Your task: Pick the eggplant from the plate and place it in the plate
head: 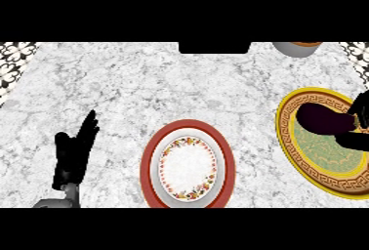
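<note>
At the right edge of the head view the right hand (358,113) reaches over the gold-rimmed plate (302,161) and meets the right end of the eggplant (324,118). Its black fingers blend with the dark fruit, so I cannot tell how far they are curled or whether they have hold of it; only contact at that end is plain. The eggplant is a dark purple, nearly black body lying on the upper part of this plate, over the green centre and partly across the patterned gold band. Its long axis runs roughly left to right across the view, with a rounded end pointing left toward the middle of the counter and the other end hidden at the hand. Part of the right hand's black fingers shows over the green centre just below it. The red-rimmed plate (188,165) sits near the lower middle of the marble counter (144,83), well apart from the gold-rimmed one, and its white floral centre holds nothing. The left hand (72,156) shows at the lower left, open with fingers straight and pointing up and slightly right, resting above the counter and touching nothing. At the top edge a grey bowl (297,49) is partly cut off.
</note>
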Controlling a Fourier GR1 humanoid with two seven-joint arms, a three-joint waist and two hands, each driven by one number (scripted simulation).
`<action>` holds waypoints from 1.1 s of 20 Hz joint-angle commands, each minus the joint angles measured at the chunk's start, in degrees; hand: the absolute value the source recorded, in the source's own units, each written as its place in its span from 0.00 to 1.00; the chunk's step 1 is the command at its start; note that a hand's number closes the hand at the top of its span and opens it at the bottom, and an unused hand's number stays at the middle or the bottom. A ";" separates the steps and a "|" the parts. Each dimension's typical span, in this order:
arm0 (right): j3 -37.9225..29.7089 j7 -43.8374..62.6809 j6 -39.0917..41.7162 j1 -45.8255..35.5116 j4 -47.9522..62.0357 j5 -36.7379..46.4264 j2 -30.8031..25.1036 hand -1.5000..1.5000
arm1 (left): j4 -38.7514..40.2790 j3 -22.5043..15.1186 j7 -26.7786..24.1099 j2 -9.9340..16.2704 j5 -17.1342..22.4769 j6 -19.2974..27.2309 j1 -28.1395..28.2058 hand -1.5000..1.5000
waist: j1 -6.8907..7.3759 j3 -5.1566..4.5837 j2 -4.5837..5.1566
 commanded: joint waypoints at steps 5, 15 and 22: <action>-0.11 -8.10 4.88 -5.28 19.70 1.72 1.23 1.00 | -2.74 -2.77 0.63 -2.59 -2.74 1.61 2.44 0.50 | 0.68 0.03 0.10; 3.03 -16.34 15.83 -11.98 39.93 3.95 1.70 0.00 | 3.49 0.73 -1.67 -1.76 -1.06 -0.48 -1.62 0.50 | 0.67 0.02 0.22; -4.44 -30.71 20.67 -10.86 36.02 -8.15 3.27 0.00 | 0.45 -0.19 -1.63 -2.46 -2.08 0.27 0.04 0.50 | 0.03 0.05 -0.08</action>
